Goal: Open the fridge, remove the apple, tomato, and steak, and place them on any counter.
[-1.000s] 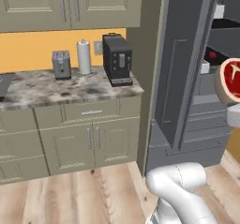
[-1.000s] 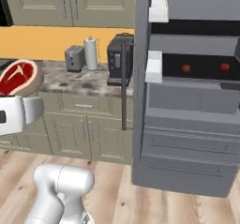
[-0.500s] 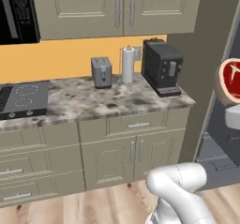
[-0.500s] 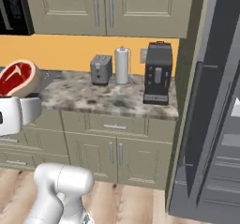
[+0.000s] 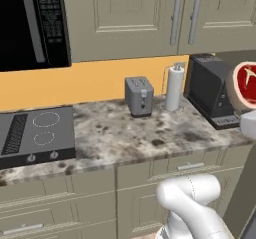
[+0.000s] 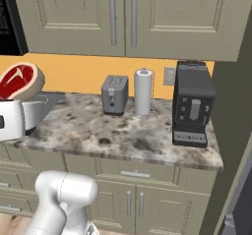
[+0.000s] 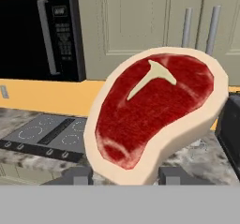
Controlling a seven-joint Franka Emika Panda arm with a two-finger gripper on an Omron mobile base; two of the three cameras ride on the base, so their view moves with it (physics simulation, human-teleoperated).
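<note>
whole scene has slid sideways since a second ago, so the base has driven or turned, not the things: the fridge and its open door have nearly left both base views and the counter (image 5: 150,138) now sits square in front. steak (image 7: 154,110) keeps the same place relative to the hand, standing on edge between the gripper (image 7: 124,175) fingers, jaws wide apart around its lower end, red face with the pale bone mark toward the hand camera. in the left base view the steak (image 5: 246,84) hangs at the right edge, above and just off the counter's right end; in the right base view it (image 6: 19,81) is at the left edge over the white hand. judgement: carry phase nearly over, steak is out of the fridge and ready to be set down; apple and tomato cannot be seen here, so their status is unknown. speckled stone worktop has bare room in its middle and front. on it: grey toaster (image 5: 139,96), paper towel roll (image 5: 174,87) just beside it, black coffee machine (image 5: 212,90) at the right end, black cooktop (image 5: 37,135) to the left. microwave (image 5: 34,23) hangs above the cooktop, beige wall cabinets (image 5: 150,13) over an orange backsplash, beige drawers below.
</note>
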